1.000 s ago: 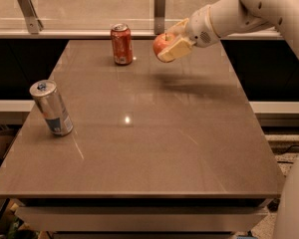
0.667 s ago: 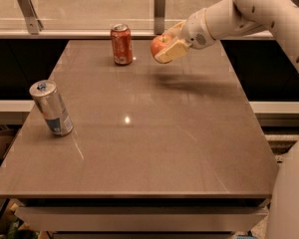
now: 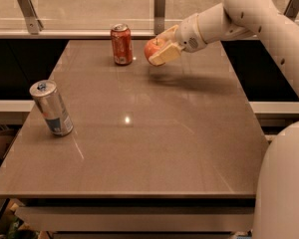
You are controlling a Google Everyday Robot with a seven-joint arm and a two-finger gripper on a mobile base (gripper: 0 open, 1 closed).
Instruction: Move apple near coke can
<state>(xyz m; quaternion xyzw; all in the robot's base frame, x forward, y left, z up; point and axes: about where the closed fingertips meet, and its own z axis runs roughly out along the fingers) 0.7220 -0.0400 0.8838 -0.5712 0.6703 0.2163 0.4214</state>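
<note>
1. In the camera view, the gripper [image 3: 158, 51] hung over the far part of the table [image 3: 154, 148], reached there by the arm [image 3: 224, 19] coming in from the right.
2. Its fingers were clamped on the apple [image 3: 152, 48], one cream pad across the apple's near lower side and the other behind its top. That grip looked firm enough to carry the fruit.
3. The apple was held off the table. A soft shadow lay on the surface to its right and nearer the camera, apart from the fruit, which suggested it was in the air and not set down.
4. The coke can [image 3: 121, 45] stood upright near the far edge, just left of the apple, with a narrow gap between them and no contact.
5. Being carried that close to the can, the apple seemed nearly at its goal. Lowering and letting go was probably what remained, with care not to knock the can.
6. A silver can [image 3: 52, 108] stood upright at the left side, well apart from both and no part of the job.
</note>
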